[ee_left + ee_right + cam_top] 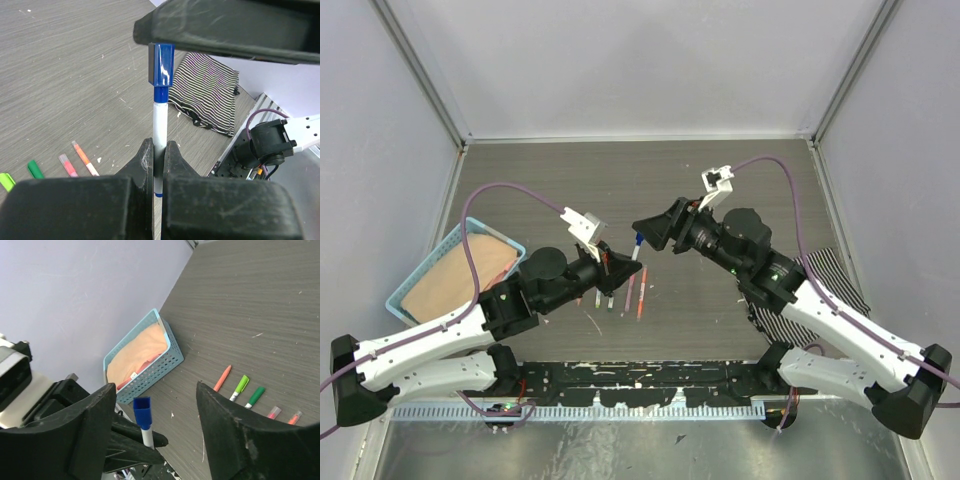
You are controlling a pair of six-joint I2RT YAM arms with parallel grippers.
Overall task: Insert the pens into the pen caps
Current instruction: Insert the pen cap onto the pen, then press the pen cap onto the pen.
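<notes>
Left gripper (159, 150): clamped on blue pen's (160, 120) white barrel.
Blue cap (163, 62): on the pen's 12 o'clock end.
Right gripper (155, 400): fingers apart, cap between them.

The far half of the worktop (620, 180) is bare and gives room to pass. In the middle, the left pincer (620, 266) and the right pincer (648, 230) stand close together, with a blue pen (636, 246) between them and loose pens (625, 293) lying just beneath. A basket (424, 259) blocks the left edge, and a striped cloth (842, 275) blocks the right.
</notes>
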